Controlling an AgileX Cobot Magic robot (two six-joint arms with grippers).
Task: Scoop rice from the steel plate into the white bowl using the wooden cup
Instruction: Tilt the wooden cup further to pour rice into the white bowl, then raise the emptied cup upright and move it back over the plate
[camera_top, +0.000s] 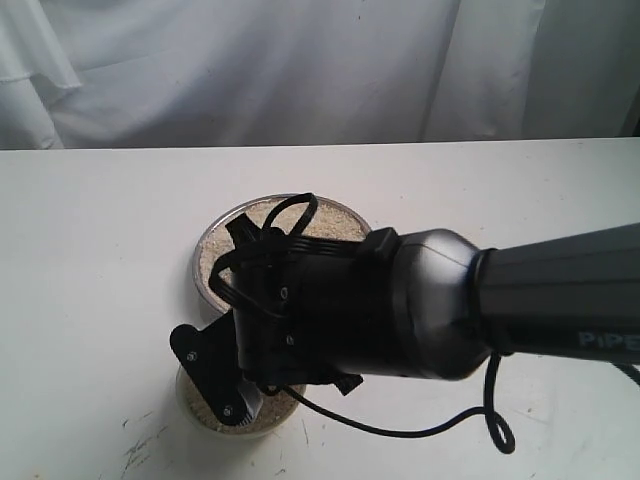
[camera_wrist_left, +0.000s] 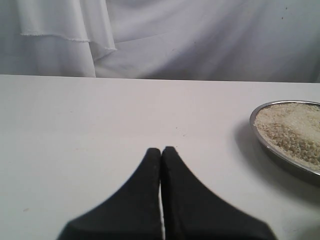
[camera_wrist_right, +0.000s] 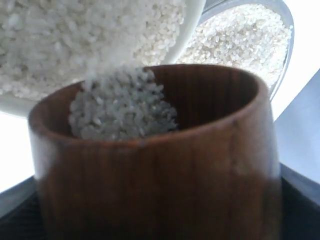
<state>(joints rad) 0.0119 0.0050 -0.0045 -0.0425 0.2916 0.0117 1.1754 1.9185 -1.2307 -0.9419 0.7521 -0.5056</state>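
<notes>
Some pale loose rice (camera_wrist_right: 122, 107) sits in the tipped reddish-brown wooden cup (camera_wrist_right: 165, 170) that the right gripper (camera_top: 232, 385) grips wide-jawed just over the small white bowl (camera_wrist_right: 187, 30), so a rushed tilt could dump grains past the bowl's rim.

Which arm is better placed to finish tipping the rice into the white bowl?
Right. The right tool holds the wooden cup tilted over the white bowl, rice at its lip. The left tool sits shut, empty, over the table beside the steel plate.
</notes>
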